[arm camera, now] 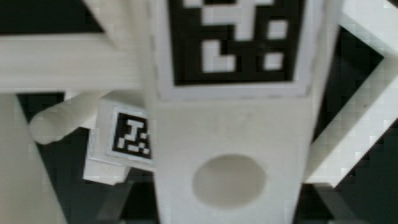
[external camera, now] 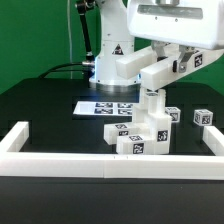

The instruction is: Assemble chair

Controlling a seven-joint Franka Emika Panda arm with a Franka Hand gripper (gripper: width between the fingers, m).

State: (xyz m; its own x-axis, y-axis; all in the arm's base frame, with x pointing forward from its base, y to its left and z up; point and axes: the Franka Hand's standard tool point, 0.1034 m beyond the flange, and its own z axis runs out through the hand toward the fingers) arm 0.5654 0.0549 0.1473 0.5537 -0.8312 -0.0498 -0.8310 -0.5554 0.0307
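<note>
I have one arm and one pincer. It hangs over the middle of the desk, and its fingertips are above the cluster of chair parts, at the sides of a raised white part. The pincer is partly open, and most likely grips that part. In the exterior view the grey and black of the fingers stands out against the white plastic, and the wrist view is filled by the parts themselves.

In the exterior view I count one cluster of tagged white blocks, touching or joined, too tightly packed to count piece by piece. There are also two separate blocks. One small block sits just beside the cluster on the exterior view's right, and an outer block lies farther out, near the rail.

The wrist view shows a flat white bar close up. It has one large tag and one round hole. A second, smaller tag sits on a part behind it.

One border rail runs along three sides of the desk. The cluster sits near its front run, with no strip of desk showing between them. One marker board lies flat behind the cluster. A wide stretch of dark desk separates the cluster from the rail on the exterior view's left. On the right, the gap to the rail is narrower and holds the two separate blocks.
</note>
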